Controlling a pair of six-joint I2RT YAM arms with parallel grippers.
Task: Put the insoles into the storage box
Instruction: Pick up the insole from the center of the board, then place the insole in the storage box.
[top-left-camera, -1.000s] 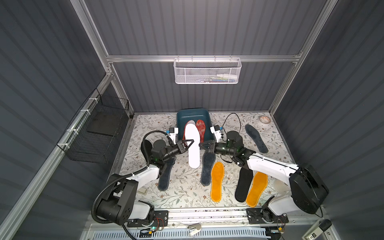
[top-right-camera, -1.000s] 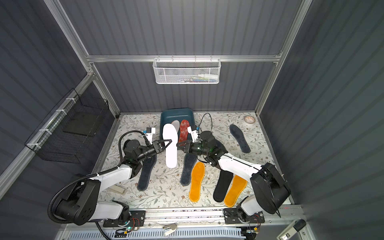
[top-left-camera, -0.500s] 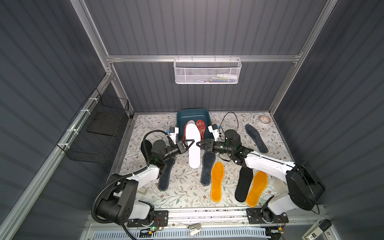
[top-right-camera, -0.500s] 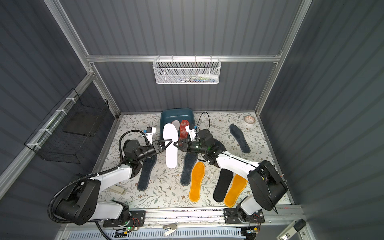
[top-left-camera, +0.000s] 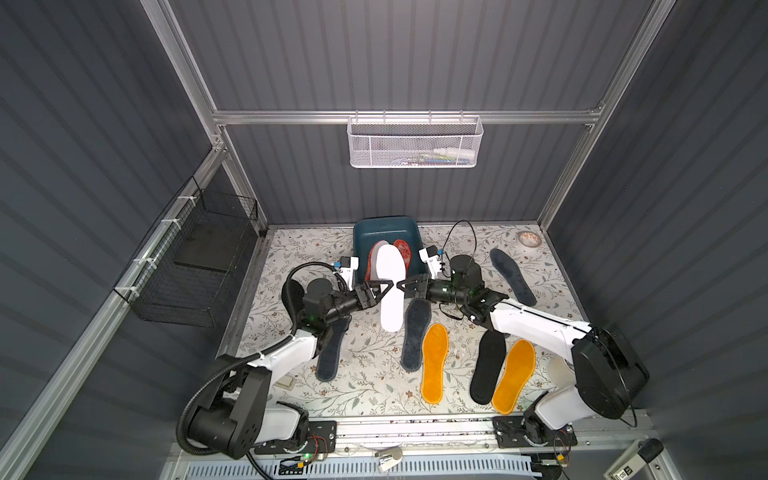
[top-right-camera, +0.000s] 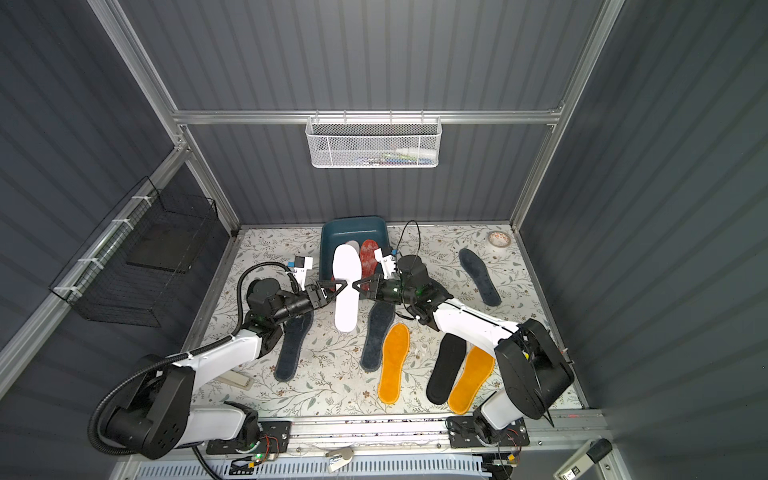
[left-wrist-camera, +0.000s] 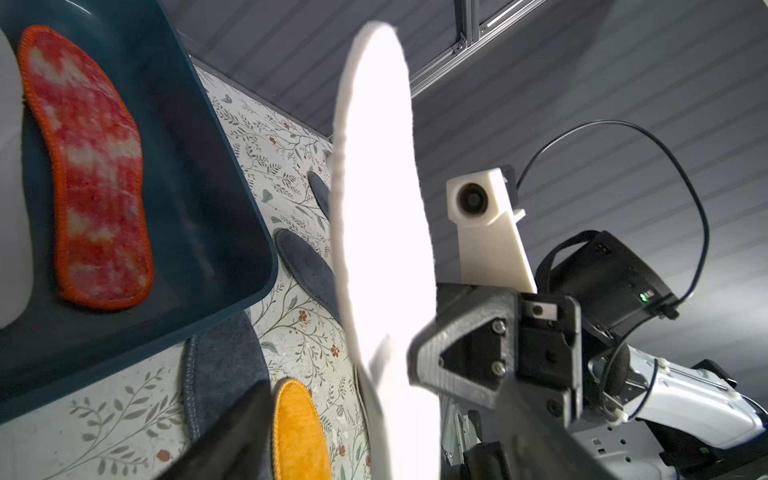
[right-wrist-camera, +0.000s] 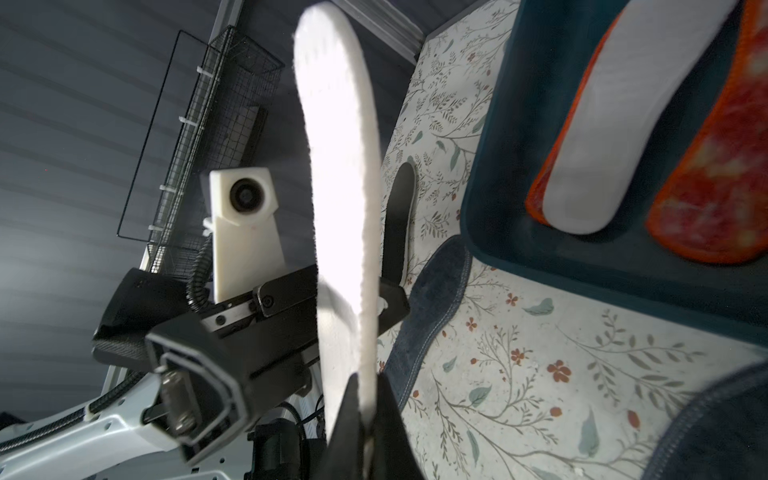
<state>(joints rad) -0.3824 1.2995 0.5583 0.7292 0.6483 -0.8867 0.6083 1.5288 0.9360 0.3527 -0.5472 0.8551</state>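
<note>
1. A white tag (top-left-camera: 622, 473) on a grey handle (top-left-camera: 638, 454), far in front of the box (top-left-camera: 384, 226), carries print too small to read.
2. The white insole (top-left-camera: 390, 291) is off the table (top-left-camera: 374, 386), face up. Its toe is over the box's front wall and its heel reaches out in front of the box.
3. The right claw (top-left-camera: 401, 286) is clamped on that insole's right edge, about midway along, just in front of the box. The right wrist view shows its fingers (right-wrist-camera: 345, 440) pinching the edge.
4. The left claw (top-left-camera: 379, 292) meets the insole's left edge with its jaws spread wide. In the left wrist view the insole passes between the claw's two fingers.
5. Inside the box a second white insole (right-wrist-camera: 615, 124) lies across a red insole (right-wrist-camera: 540, 199), with another red one beside them.
6. In front of the box's right front corner lies a grey insole (top-left-camera: 413, 336). An orange insole (top-left-camera: 434, 361) lies just past it and a black insole (top-left-camera: 488, 365) farther right.
</note>
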